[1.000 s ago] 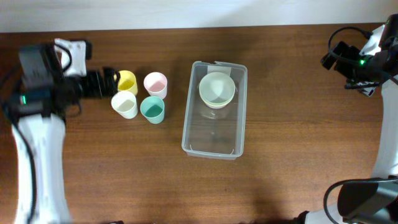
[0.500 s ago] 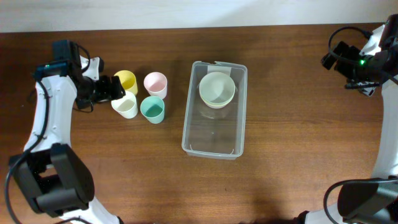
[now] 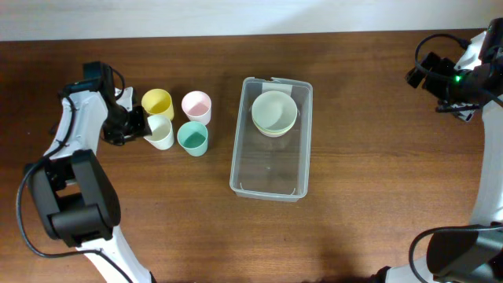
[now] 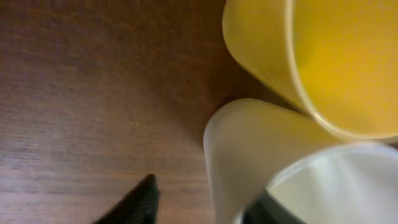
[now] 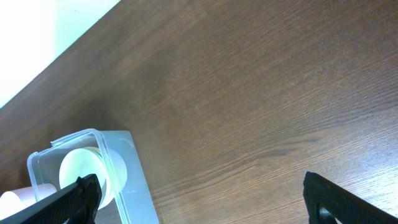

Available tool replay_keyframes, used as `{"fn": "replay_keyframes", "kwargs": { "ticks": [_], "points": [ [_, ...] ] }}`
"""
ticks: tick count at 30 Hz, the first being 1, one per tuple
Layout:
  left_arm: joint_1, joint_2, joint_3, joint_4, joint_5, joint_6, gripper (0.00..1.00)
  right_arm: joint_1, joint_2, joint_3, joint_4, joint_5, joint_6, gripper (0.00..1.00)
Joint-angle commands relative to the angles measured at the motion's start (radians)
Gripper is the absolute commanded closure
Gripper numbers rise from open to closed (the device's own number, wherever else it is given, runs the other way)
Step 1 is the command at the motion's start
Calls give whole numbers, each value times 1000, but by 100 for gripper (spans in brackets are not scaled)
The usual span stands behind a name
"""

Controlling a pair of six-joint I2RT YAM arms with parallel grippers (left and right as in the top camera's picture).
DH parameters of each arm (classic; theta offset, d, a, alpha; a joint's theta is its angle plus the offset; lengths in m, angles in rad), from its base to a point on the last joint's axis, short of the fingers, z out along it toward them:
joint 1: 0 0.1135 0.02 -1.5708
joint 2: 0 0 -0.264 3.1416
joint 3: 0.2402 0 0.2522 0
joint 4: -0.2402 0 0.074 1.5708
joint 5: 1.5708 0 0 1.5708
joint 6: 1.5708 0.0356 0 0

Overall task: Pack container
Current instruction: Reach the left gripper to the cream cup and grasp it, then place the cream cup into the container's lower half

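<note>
Clear rectangular container [image 3: 270,157] lies open mid-table, pale green bowl [image 3: 274,112] inside.

The overhead view looks straight down on the whole worktop [image 3: 369,220]. The left wrist view sits very close to the yellow cup [image 4: 336,56] and cream cup [image 4: 249,143]. The right wrist view slants across from afar, sharing the container [image 5: 134,180] with overhead.

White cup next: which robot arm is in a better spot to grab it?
Left, most likely. The left hand sits right at the white cup, closing, with one finger inside its rim. The right hand hangs open over the far right end of the table, beyond the container.
</note>
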Motion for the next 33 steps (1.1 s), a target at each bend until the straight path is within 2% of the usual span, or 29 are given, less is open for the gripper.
{"fn": "replay_keyframes", "kwargs": {
  "ticks": [1, 2, 3, 8, 16, 19, 25, 26, 29, 33],
  "points": [
    [1, 19, 15, 30, -5, -4, 85, -3, 4, 4, 3, 5, -6, 1],
    [1, 19, 15, 44, -6, -4, 98, -3, 4, 4, 3, 5, -6, 1],
    [1, 19, 15, 48, -6, -4, 99, -3, 4, 4, 3, 5, -6, 1],
    [2, 13, 18, 1, 16, -5, 99, -3, 4, 4, 3, 5, -6, 1],
    [-16, -97, 156, -261, 56, -4, 99, -3, 4, 4, 3, 5, -6, 1],
    [-70, -185, 228, -330, 94, 0, 99, -3, 4, 4, 3, 5, -6, 1],
    [-272, -330, 263, -302, 61, 8, 99, -3, 4, 4, 3, 5, -6, 1],
    [-359, -341, 263, -288, 12, 7, 99, -3, 4, 4, 3, 5, -6, 1],
    [-534, -312, 235, -246, -88, 7, 99, -3, 4, 4, 3, 5, -6, 1],
    [-663, -198, 204, -229, -98, 3, 99, -3, 4, 4, 3, 5, -6, 1]
  ]
}}
